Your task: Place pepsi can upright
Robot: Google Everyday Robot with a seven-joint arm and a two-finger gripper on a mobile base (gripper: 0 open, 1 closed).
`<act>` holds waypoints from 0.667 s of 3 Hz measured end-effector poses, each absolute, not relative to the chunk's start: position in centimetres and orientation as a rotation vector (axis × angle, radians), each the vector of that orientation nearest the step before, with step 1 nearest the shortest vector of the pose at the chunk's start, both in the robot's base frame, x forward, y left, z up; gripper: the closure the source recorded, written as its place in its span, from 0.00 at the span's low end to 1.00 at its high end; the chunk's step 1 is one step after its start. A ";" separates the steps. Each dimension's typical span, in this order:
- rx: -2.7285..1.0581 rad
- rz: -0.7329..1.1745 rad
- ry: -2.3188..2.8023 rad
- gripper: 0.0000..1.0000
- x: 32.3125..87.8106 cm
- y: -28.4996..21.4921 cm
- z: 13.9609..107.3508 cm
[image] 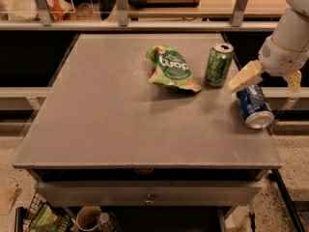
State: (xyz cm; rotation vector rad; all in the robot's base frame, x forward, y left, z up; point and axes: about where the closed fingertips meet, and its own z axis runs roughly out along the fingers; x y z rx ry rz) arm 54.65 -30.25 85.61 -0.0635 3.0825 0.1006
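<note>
The pepsi can [254, 107], blue with silver ends, lies on its side near the right edge of the grey table [111, 120], its top end facing the front. My gripper [269, 78] hangs just above and behind the can. It is open and holds nothing. One cream finger [245, 76] is to the can's left and the other [293, 79] to its right.
A green can [218, 65] stands upright just left of the gripper. A green snack bag [172, 68] lies further left. The table's right edge is close beside the pepsi can. A railing and shelves run behind the table.
</note>
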 end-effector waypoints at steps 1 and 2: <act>-0.051 0.129 3.107 0.00 53.8 -29.4 84.7; -0.057 0.145 3.116 0.00 53.5 -28.8 84.0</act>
